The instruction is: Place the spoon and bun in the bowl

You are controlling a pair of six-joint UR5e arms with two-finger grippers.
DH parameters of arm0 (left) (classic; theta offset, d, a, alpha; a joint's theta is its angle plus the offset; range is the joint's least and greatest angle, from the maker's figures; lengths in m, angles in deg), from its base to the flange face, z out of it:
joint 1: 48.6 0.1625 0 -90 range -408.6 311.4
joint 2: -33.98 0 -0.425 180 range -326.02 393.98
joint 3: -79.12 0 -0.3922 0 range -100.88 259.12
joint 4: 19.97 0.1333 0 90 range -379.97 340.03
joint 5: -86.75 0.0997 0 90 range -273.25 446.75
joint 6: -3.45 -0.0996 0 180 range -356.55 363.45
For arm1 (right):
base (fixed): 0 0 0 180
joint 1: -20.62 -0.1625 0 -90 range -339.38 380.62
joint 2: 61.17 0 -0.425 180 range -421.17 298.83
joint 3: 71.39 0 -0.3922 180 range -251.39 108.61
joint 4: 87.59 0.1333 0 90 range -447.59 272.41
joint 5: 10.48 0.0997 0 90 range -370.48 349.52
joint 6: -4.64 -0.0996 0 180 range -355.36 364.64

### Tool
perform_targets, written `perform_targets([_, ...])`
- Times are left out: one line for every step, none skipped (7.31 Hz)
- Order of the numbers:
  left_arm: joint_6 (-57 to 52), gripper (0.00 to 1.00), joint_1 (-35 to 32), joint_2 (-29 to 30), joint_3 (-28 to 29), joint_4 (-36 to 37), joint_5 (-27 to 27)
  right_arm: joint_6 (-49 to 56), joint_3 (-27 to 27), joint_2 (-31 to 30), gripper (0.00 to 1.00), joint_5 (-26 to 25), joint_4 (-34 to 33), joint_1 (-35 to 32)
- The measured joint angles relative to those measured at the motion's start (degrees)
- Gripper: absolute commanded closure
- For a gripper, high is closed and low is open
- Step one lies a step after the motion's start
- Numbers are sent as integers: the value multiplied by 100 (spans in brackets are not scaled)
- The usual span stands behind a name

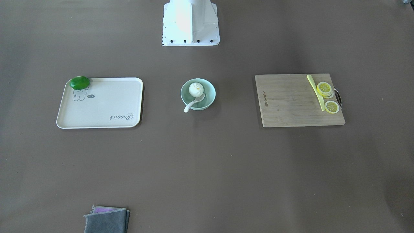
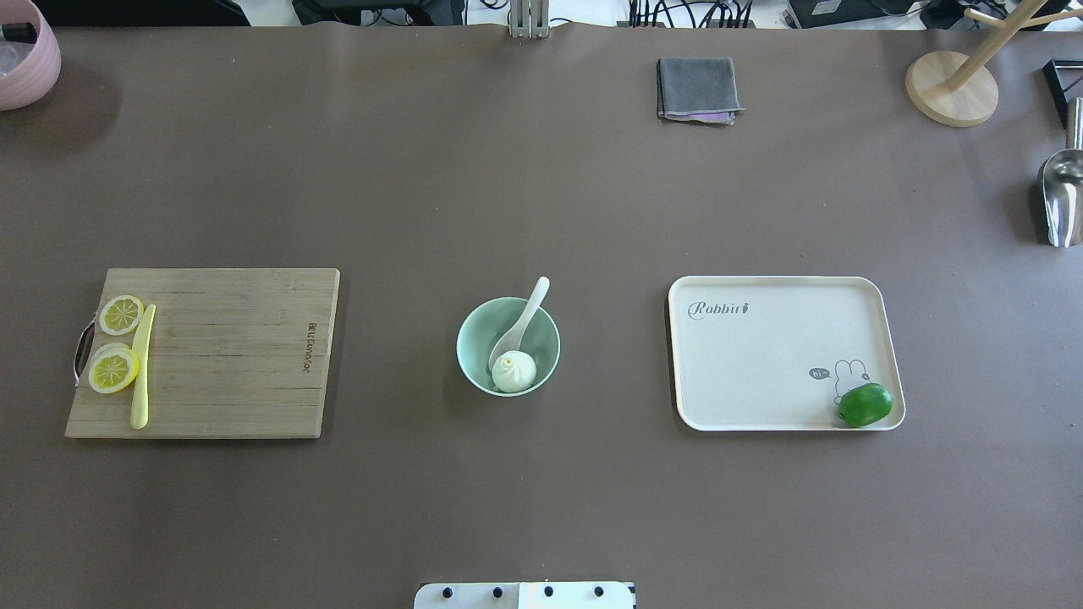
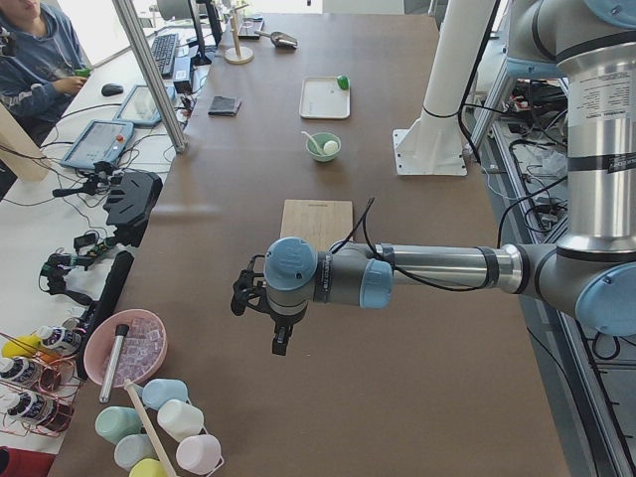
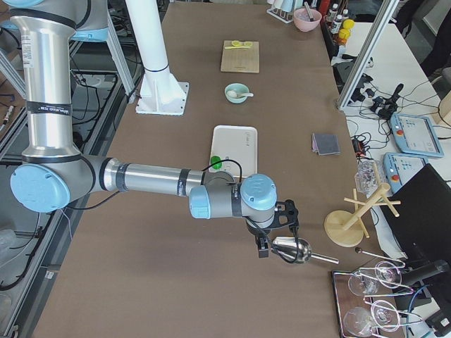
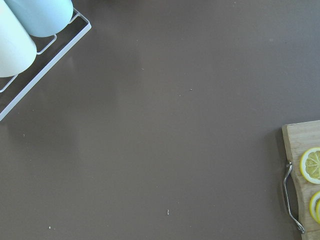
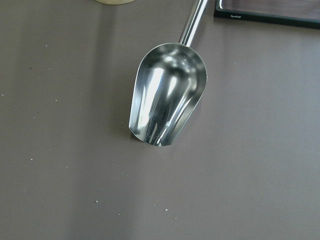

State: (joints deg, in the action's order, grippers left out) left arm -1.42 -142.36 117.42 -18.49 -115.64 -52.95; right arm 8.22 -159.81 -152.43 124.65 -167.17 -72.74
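The pale mint-green bowl stands at the table's middle, also in the front view. The white bun lies inside it. The white spoon rests with its scoop in the bowl beside the bun and its handle over the far rim; both also show in the front view, bun and spoon. My left gripper hangs over the table's left end, beyond the cutting board. My right gripper hangs far out at the right end over a metal scoop. I cannot tell whether either is open or shut.
A wooden cutting board with lemon slices and a yellow knife lies left of the bowl. A cream tray with a green lime lies right. A grey cloth, metal scoop and wooden stand sit farther off.
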Motion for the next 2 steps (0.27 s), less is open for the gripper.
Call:
perform_targets([3, 2, -1, 22, -18, -3, -1, 4, 23, 10, 0, -4, -11, -7])
perform_targets([10, 2, -4, 14, -83, -2, 2, 12, 35, -2, 0, 9, -14, -10])
